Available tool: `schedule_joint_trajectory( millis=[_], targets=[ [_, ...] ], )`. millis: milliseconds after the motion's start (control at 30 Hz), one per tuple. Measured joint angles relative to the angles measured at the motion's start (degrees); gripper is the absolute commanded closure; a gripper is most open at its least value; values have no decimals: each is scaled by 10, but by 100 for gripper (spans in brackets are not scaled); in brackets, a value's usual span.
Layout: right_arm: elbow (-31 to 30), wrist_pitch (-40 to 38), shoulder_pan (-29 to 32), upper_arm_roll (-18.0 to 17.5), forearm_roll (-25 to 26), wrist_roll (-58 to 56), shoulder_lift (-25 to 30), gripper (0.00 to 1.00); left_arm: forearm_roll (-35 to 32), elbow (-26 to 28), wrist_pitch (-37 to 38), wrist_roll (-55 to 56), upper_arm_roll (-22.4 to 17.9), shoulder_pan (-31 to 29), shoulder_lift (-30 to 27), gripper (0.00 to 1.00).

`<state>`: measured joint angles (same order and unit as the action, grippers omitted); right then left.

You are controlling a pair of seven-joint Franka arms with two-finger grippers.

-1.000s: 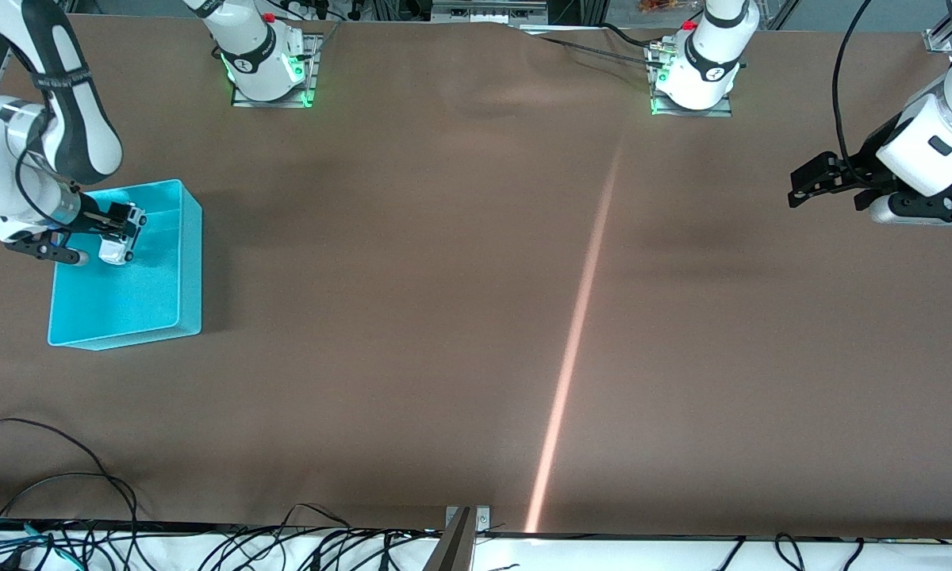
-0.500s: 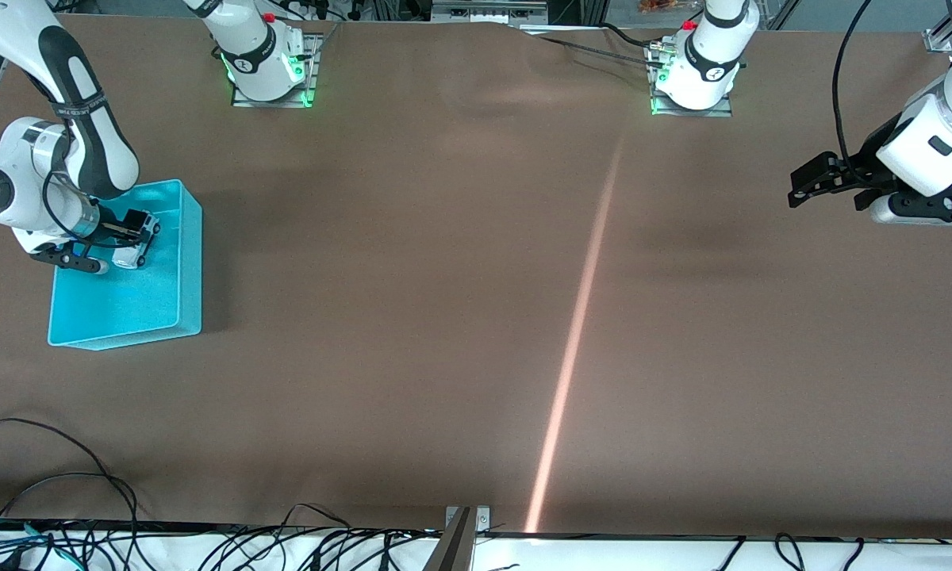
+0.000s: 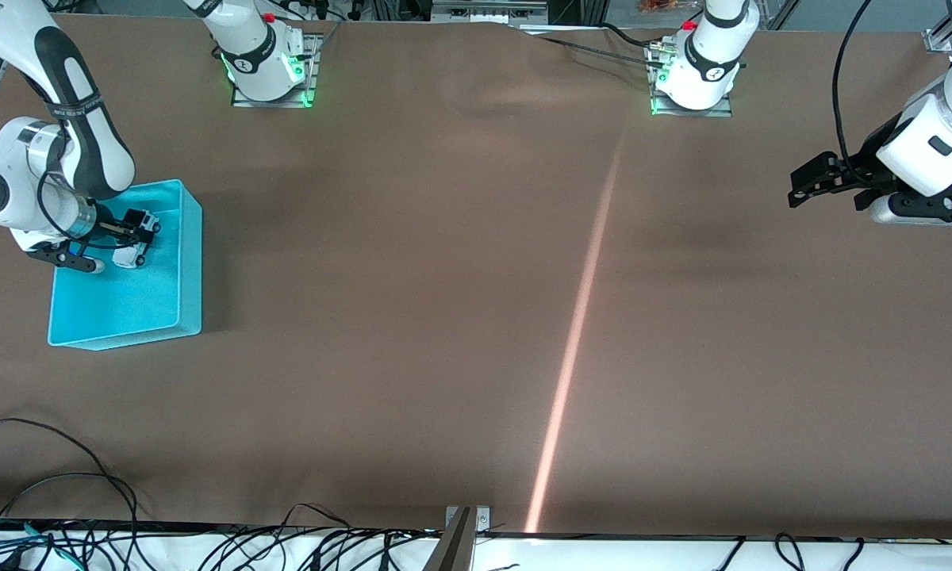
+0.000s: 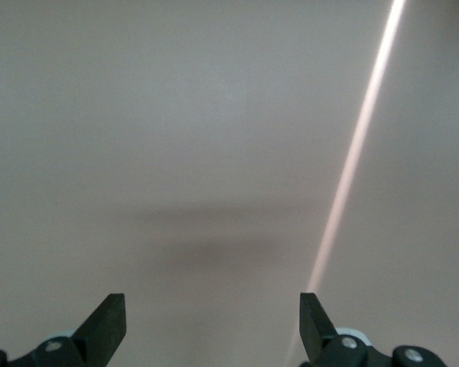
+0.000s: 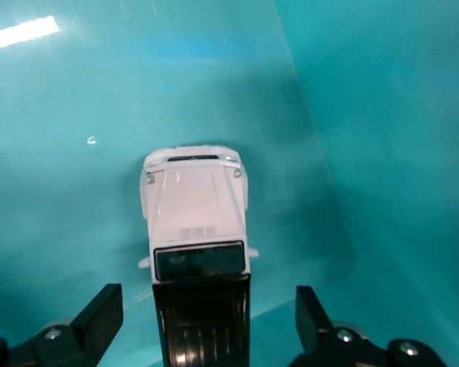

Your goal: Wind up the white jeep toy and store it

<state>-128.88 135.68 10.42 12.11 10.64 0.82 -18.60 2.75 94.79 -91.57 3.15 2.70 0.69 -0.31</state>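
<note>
The white jeep toy (image 5: 196,222), boxy with a black roof, sits on the floor of the turquoise bin (image 3: 184,262) close to one wall. My right gripper (image 5: 206,321) is open around it, a gap showing on each side between the fingers and the toy's body. In the front view the right gripper (image 3: 131,236) is down inside the bin at the end nearest the arms' bases, with the jeep (image 3: 137,254) under it. My left gripper (image 3: 801,184) hangs open over bare table at the left arm's end and holds nothing.
The bin stands at the right arm's end of the brown table (image 3: 412,285). A bright streak of light (image 3: 575,325) runs across the tabletop. Cables (image 3: 63,507) lie along the edge nearest the front camera.
The right gripper has lowered the jeep into the bin and opened its fingers, letting the toy go. The left arm has not moved.
</note>
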Motion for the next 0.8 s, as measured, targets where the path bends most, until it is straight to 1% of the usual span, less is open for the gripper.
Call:
schedule_joint_trajectory(
  millis=[167,400,500,667,800],
  targets=[
    [17,-38,0,-10,0,0,20,0,0,0,0,0,0,0,0,0],
    [36,-67,-2,-60,0,47,54,0,0,0,0,0,0,0,0,0],
    [43,-92,-3,-82,0,67,73,0,0,0,0,0,0,0,0,0],
    [67,-141,-4,-100,0,76,105,0,0,0,0,0,0,0,0,0],
    [84,-158,-8,-118,0,77,130,0,0,0,0,0,0,0,0,0]
  ],
)
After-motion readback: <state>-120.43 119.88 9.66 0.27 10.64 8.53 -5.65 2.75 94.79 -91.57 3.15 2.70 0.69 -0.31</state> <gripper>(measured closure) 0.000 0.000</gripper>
